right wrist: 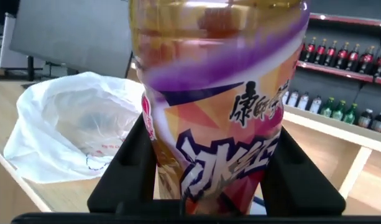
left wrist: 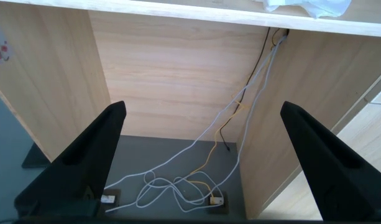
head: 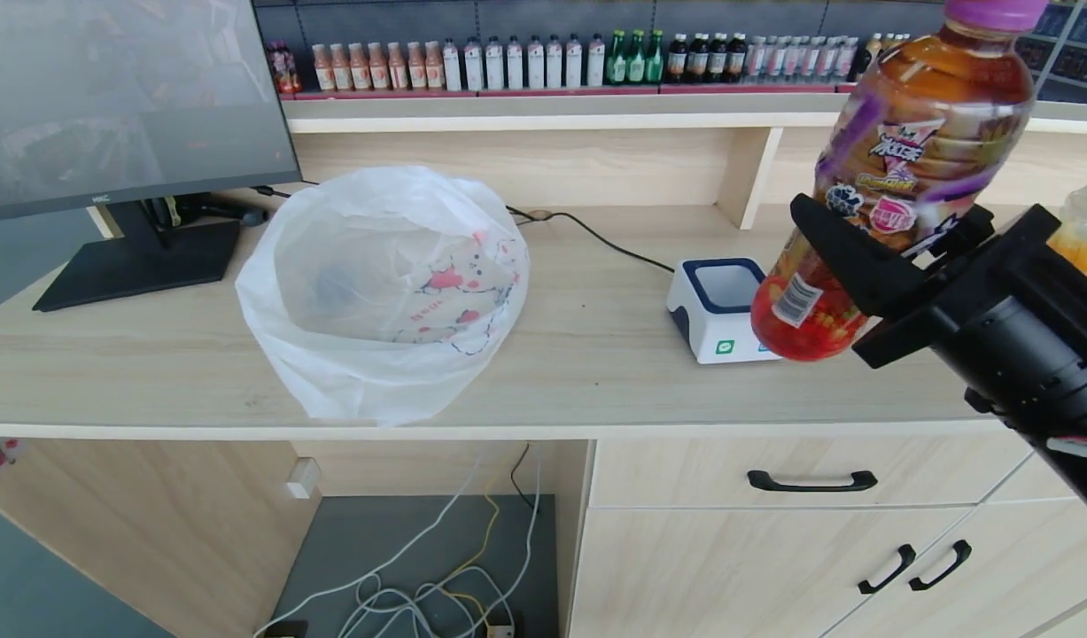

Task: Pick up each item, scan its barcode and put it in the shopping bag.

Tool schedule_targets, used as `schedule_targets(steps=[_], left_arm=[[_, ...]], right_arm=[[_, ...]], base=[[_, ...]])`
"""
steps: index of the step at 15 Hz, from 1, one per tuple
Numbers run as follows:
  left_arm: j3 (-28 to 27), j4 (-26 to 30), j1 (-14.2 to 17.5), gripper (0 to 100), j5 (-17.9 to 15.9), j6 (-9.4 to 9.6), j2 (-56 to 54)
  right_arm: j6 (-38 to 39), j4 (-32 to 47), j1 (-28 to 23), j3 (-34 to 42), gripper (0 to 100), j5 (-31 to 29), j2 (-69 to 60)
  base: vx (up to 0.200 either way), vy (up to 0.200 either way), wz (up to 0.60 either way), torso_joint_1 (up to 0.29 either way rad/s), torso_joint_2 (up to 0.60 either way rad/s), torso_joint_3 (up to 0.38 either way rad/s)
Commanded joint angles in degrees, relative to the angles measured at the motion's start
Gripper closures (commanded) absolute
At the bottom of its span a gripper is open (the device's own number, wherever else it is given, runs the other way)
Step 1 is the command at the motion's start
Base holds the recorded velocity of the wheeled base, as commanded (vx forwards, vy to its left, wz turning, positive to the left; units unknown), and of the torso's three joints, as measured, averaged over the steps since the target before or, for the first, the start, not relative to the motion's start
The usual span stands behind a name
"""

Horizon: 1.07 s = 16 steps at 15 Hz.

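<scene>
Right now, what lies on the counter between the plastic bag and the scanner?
In the head view, bare counter between bag and scanner; only a black cable crosses behind.

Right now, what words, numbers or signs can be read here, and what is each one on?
On the bottle held in the right pincer: large stylised label characters, partly cut off, no clean read; barcode digits too small.
On the monitor: bezel logo too small.
On the scanner: green icon, no words.
On the shopping bag: red print, blurred.
On the shelf bottles: labels too small.
</scene>
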<state>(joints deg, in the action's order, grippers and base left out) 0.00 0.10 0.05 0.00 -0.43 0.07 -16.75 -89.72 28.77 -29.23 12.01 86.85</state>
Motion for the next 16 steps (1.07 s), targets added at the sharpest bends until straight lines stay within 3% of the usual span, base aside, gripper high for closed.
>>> schedule_targets(steps=[1,2,8,9,12,16], left_arm=[[0.0,0.0,0.0,0,0.0,-0.01,0.0],[0.0,0.0,0.0,0,0.0,-0.01,0.0],[0.0,0.0,0.0,0,0.0,-0.01,0.0],[0.0,0.0,0.0,0,0.0,-0.01,0.0],[0.0,0.0,0.0,0,0.0,-0.01,0.0],[0.0,0.0,0.0,0,0.0,-0.01,0.0]], right_arm=[[-3.1,0.6,-4.2,-2.9,100,4.0,3.2],[-7.0,4.0,-5.8,-6.0,100,9.5,3.3],[-28.1,6.5,-5.9,-12.1,100,15.7,5.0],[-32.4,6.4,-5.9,-14.0,100,19.6,7.1],[-34.1,6.1,-5.9,-22.4,100,26.6,12.5],[-37.2,3.9,-7.5,-23.9,100,30.2,16.8]], base=[[0.000,0.000,0.00,0.000,0.00,0.000],[0.000,0.000,0.00,0.000,0.00,0.000],[0.000,0.000,0.00,0.000,0.00,0.000],[0.000,0.000,0.00,0.000,0.00,0.000],[0.000,0.000,0.00,0.000,0.00,0.000],[0.000,0.000,0.00,0.000,0.00,0.000]])
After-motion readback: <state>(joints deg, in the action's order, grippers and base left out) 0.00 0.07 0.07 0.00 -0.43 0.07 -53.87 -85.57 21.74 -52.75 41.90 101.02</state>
